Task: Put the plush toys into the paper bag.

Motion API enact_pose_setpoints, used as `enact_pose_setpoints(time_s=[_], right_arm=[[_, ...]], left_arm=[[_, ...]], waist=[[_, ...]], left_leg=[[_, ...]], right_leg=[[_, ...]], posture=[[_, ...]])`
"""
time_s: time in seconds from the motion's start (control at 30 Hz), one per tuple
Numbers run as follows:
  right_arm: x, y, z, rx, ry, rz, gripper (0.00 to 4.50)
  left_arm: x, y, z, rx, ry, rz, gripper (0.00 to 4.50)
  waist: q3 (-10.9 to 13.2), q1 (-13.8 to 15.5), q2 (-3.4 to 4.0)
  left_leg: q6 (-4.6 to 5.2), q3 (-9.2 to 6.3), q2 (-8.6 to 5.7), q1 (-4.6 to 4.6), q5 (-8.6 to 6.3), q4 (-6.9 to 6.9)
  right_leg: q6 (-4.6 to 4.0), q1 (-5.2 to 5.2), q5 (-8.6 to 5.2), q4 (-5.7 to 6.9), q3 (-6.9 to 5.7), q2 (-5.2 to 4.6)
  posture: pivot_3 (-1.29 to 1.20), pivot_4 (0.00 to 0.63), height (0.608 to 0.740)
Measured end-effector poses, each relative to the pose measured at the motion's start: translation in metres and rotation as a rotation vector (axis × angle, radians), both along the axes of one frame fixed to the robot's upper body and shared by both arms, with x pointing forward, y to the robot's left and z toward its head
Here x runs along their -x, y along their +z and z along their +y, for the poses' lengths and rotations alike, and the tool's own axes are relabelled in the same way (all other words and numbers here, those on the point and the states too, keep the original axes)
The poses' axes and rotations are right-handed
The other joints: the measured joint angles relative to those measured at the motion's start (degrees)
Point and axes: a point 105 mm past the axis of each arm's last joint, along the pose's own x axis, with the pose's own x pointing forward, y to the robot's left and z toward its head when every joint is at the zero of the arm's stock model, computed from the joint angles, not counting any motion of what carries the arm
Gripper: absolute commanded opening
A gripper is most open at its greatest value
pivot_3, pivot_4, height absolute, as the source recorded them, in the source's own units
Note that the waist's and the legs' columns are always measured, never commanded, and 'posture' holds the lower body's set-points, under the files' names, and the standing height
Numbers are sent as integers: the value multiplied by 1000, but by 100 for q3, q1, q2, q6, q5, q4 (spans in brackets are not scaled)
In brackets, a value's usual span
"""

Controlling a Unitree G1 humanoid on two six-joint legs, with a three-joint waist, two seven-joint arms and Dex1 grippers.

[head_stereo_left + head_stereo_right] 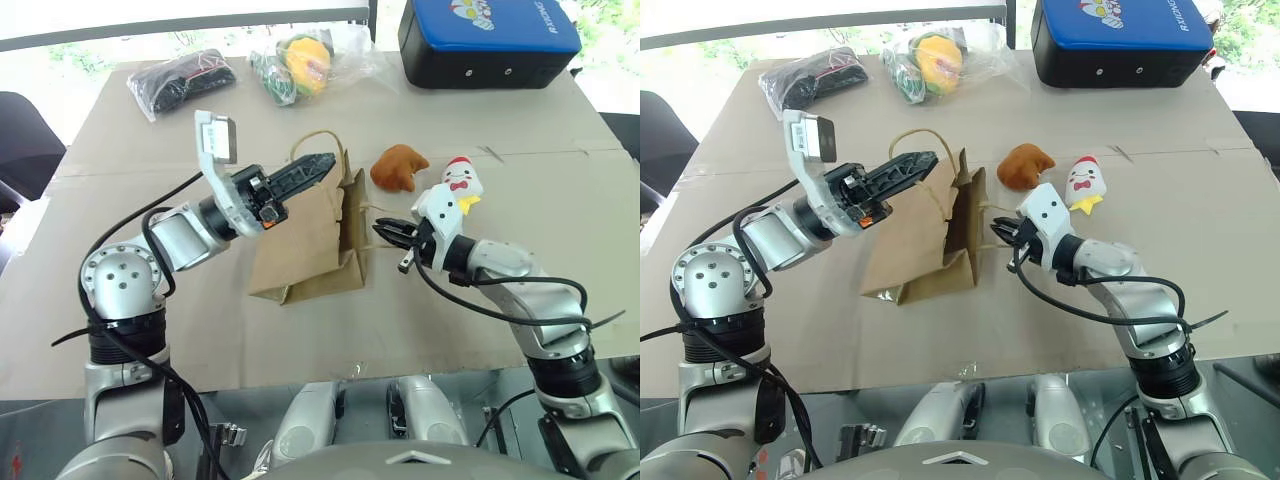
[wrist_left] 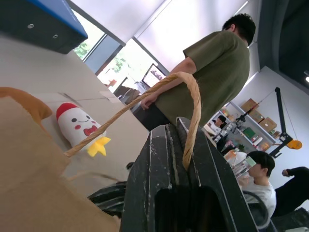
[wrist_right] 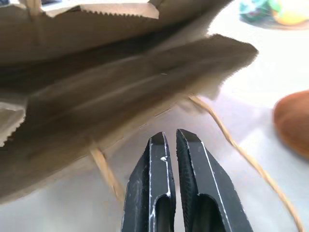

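The brown paper bag (image 1: 305, 240) lies on its side on the table, its mouth turned toward the toys. My left gripper (image 1: 322, 162) is shut on the bag's upper loop handle (image 2: 193, 101) and holds it up above the bag. Just outside the bag's mouth, my right gripper (image 1: 384, 230) is slightly open with nothing in it. The lower handle (image 3: 231, 140) trails on the table beside it. The orange-brown plush toy (image 1: 398, 166) rests right of the bag. The white plush toy (image 1: 458, 185) with the red top lies a little further right, behind my right wrist.
The table is covered in cardboard (image 1: 560, 200). At its far edge sit a blue-topped black case (image 1: 487, 40), a clear bag of yellow-green things (image 1: 300, 62) and a black bundle in plastic (image 1: 180, 80). A person (image 2: 207, 63) stands beyond the table.
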Motion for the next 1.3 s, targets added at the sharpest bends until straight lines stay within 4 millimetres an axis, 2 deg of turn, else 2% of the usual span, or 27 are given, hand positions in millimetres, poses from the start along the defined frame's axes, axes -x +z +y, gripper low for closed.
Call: enact_pose_setpoints(time_s=[0.1,0.17,0.3,0.4,0.47,0.57,0.7,0.87,0.97,1.03,1.2,1.3], right_arm=[[-3,-1,-13,-25,-62,26,80],[-1,4,-11,-79,-43,45,80],[5,24,4,-147,65,28,80],[-5,30,34,-138,190,21,80],[-8,20,46,-131,239,57,80],[-12,-7,67,-130,318,163,80],[-17,-29,81,-140,369,226,80],[-16,-34,99,-212,434,262,80],[-16,-44,110,-207,451,272,80],[-17,-54,114,-203,429,284,80],[-24,-57,122,-204,356,224,80],[-28,-59,126,-175,311,174,80]], left_arm=[[0,-7,-2,-27,-3,2,0],[0,-9,-4,-34,-12,1,0],[0,-12,-6,-57,-20,-11,0],[2,-13,-9,-68,-40,-33,0],[3,-13,-11,-70,-45,-45,0],[2,-13,-11,-73,-41,-57,0],[5,-12,-13,-79,-51,-83,0],[5,-12,-13,-94,-39,-98,0],[5,-8,-12,-89,-16,-128,0],[2,0,-6,-80,25,-153,0],[-5,29,7,-44,120,-238,0],[-8,39,9,-40,149,-264,0]], waist=[[0,16,0],[0,8,0],[1,-42,2],[2,-37,3],[2,-13,2],[3,-10,-1],[4,-14,-2],[5,-44,-1],[5,-46,0],[5,-39,-1],[4,-33,-1],[4,-40,-2]], left_leg=[[0,-1,0,0,0,-1],[0,-1,0,-1,0,-2],[0,2,0,5,0,-6],[-1,3,1,9,1,-9],[-1,1,1,6,1,-11],[2,2,-1,-1,-1,-8],[1,0,-1,0,-1,-6],[1,0,-1,3,0,-9],[0,0,0,3,-1,-10],[0,0,-1,1,-1,-8],[0,0,-1,4,-1,-4],[-1,0,-1,6,0,-4]], right_leg=[[0,1,0,0,0,0],[0,0,0,0,0,0],[0,0,0,1,6,2],[-1,0,-1,2,8,4],[-1,0,-1,-2,5,3],[0,-2,0,-9,6,0],[0,-4,0,-6,5,1],[0,-4,0,-2,5,3],[0,-4,0,-3,5,2],[0,-6,0,-3,5,2],[0,-5,0,-1,5,3],[0,-4,0,1,6,4]], posture=[[0,150,740],[0,150,740],[0,150,740],[0,150,740],[0,150,740],[0,150,740],[0,150,740],[0,150,740],[0,150,740],[0,150,740],[0,150,740],[0,150,740]])
